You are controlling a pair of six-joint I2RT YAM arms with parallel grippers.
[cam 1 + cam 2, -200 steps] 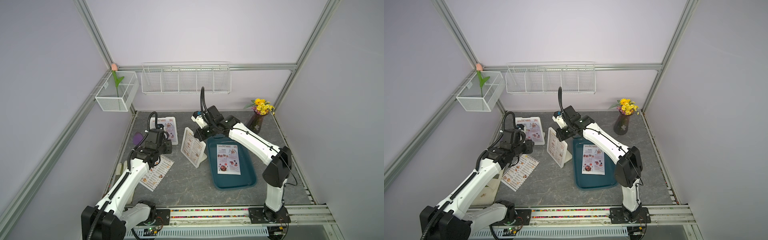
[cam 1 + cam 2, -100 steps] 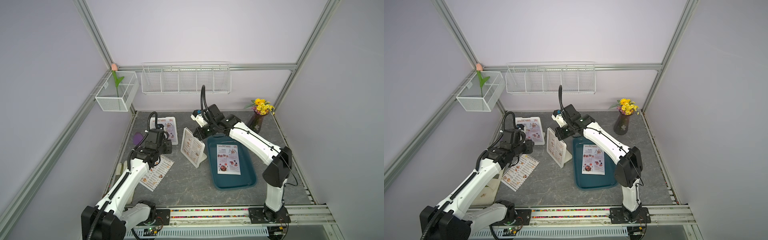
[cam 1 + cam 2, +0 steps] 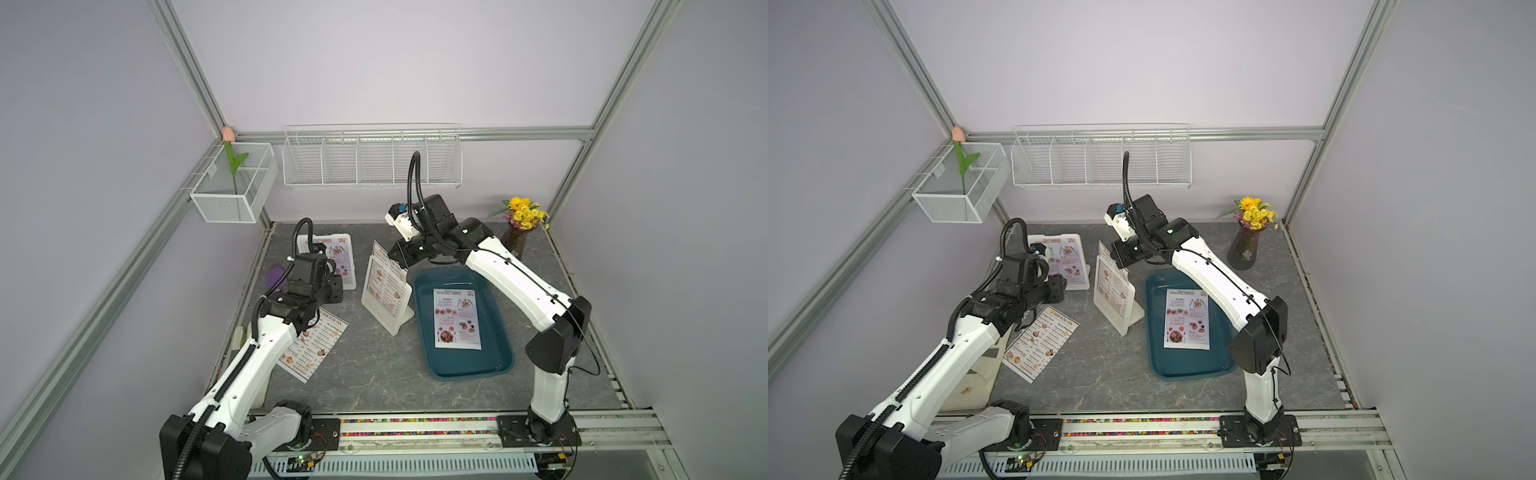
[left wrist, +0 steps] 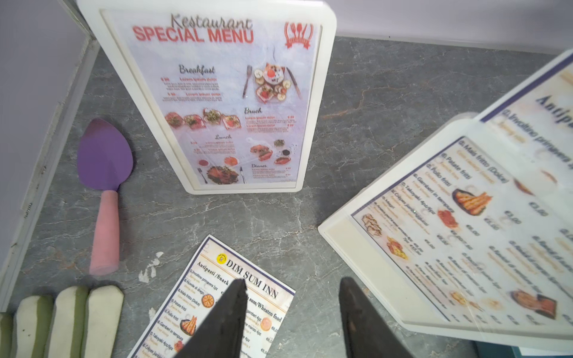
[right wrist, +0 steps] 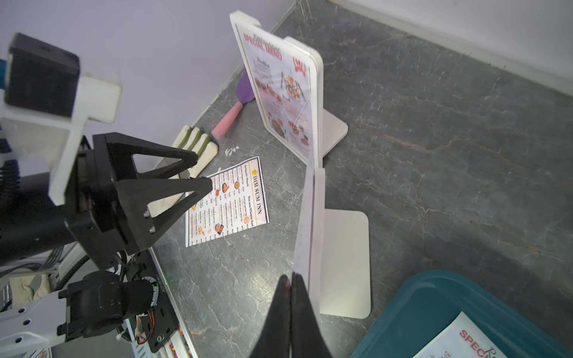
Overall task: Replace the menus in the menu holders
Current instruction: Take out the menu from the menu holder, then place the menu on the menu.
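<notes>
Grey table [image 3: 374, 374], middle: right gripper [image 5: 290, 278] pinches the top edge of the menu [image 3: 384, 286], partly out of its holder [image 5: 344, 263]; left gripper [image 4: 293, 280] gapes empty; unbraced, the holder may tip or the menu crease.

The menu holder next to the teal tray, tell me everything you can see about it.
The menu holder is white plastic with rounded corners, a clear front and a flat foot behind. It stands leaning back on the grey table, close beside the teal tray; whether they touch is unclear. A blue-bordered menu sheet with food photos sits in it and sticks out above its top edge, where the right gripper is shut on the sheet.
</notes>
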